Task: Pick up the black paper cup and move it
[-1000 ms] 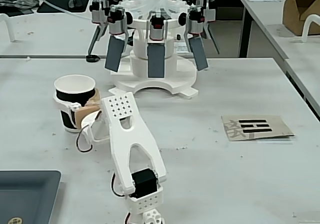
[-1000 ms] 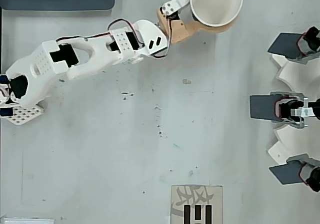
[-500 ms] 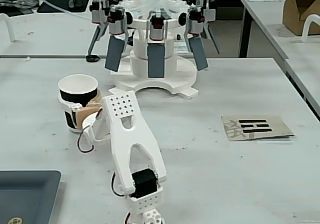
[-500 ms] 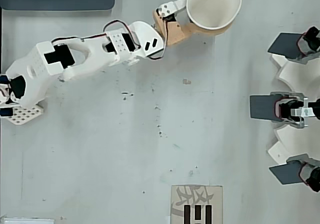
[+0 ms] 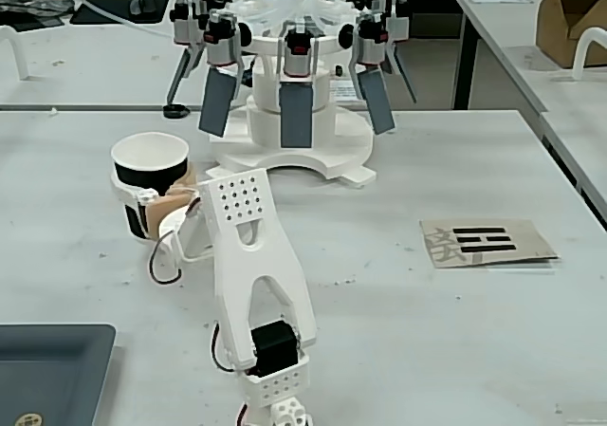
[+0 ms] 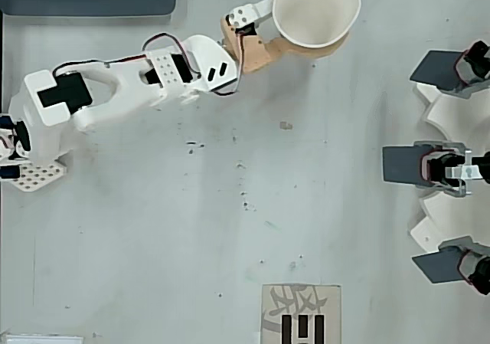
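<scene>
I see my white printed arm (image 5: 248, 255) stretched forward and left across the grey desk (image 5: 398, 284), its fingers (image 6: 264, 22) clamped around the black paper cup with white rim (image 5: 149, 175), upright at the desk's far-left area.

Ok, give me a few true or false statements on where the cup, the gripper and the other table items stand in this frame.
1. The gripper is closed around the black paper cup. True.
2. The cup lies on its side. False: it is upright, mouth up.
3. A printed card lies on the table, apart from the cup. True.
4. The cup sits inside the dark tray. False: the tray is near the arm's base, well away from the cup.
</scene>
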Robot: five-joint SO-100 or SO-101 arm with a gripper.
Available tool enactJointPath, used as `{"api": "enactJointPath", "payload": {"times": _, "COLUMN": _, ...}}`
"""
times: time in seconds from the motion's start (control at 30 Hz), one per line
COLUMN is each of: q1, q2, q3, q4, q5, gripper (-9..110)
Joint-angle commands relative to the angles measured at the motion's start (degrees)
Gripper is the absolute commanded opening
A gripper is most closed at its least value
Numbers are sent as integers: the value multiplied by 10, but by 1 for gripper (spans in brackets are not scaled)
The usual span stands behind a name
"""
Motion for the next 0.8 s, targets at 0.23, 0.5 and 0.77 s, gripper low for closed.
{"api": "enactJointPath", "payload": {"times": 0.23, "q1": 17, "q2": 134, "q3": 98, "q4": -24, "q5": -15, "gripper": 6}}
{"api": "enactJointPath", "payload": {"times": 0.5, "q1": 18, "q2": 192, "q3": 157, "q4": -25, "q5": -26, "gripper": 6}}
{"api": "enactJointPath", "payload": {"times": 0.77, "q1": 20, "q2": 247, "q3": 243, "q4": -47, "q5": -40, "gripper": 8}}
